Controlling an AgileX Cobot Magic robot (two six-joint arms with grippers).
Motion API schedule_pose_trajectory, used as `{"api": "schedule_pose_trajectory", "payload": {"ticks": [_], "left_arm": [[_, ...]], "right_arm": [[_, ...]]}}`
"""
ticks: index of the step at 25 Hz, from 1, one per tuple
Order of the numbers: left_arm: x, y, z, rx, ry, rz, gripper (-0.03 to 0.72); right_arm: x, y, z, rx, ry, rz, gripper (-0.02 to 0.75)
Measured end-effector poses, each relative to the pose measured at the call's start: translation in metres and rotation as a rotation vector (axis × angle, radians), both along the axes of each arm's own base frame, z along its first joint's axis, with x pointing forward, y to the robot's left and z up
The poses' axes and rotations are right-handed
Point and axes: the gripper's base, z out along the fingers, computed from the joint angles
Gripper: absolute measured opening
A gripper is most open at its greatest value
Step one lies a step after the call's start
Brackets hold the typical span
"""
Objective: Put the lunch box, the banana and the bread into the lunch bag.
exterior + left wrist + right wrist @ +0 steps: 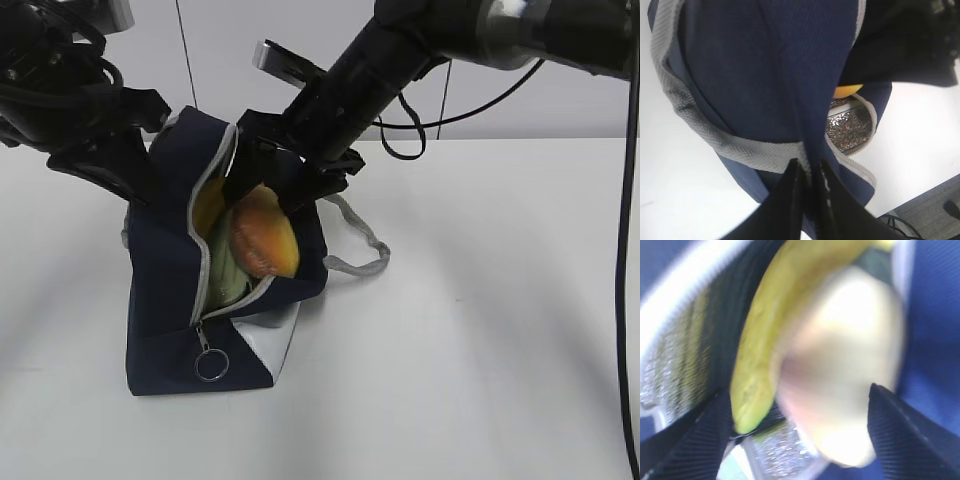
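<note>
On the left, the left gripper is pinched closed on a fold of the lunch bag, apparently to steady it and keep its zippered mouth gaping. Inside, the banana lies against the foil lining, above the pale green lunch box. To the right, the right gripper is wide open around the bread, halfway into the opening.
</note>
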Motion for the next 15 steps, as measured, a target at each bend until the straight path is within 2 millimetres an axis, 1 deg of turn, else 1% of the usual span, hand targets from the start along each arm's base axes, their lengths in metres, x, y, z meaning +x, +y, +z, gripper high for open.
{"api": "schedule_pose_trajectory", "payload": {"ticks": [4,8,11,15], "left_arm": [[0.000,0.000,0.000,0.000,-0.001,0.000,0.027],[0.000,0.000,0.000,0.001,-0.001,0.000,0.027],[0.000,0.000,0.000,0.001,-0.001,0.000,0.027],[0.000,0.000,0.000,0.003,-0.002,0.000,0.027]], "right_arm": [[0.004,-0.003,0.010,-0.050,-0.049,-0.007,0.641],[0.006,-0.008,0.006,-0.117,-0.070,-0.003,0.633],[0.009,-0.018,0.003,-0.192,-0.087,-0.017,0.627],[0.018,-0.041,-0.002,-0.298,-0.107,-0.058,0.612]]}}
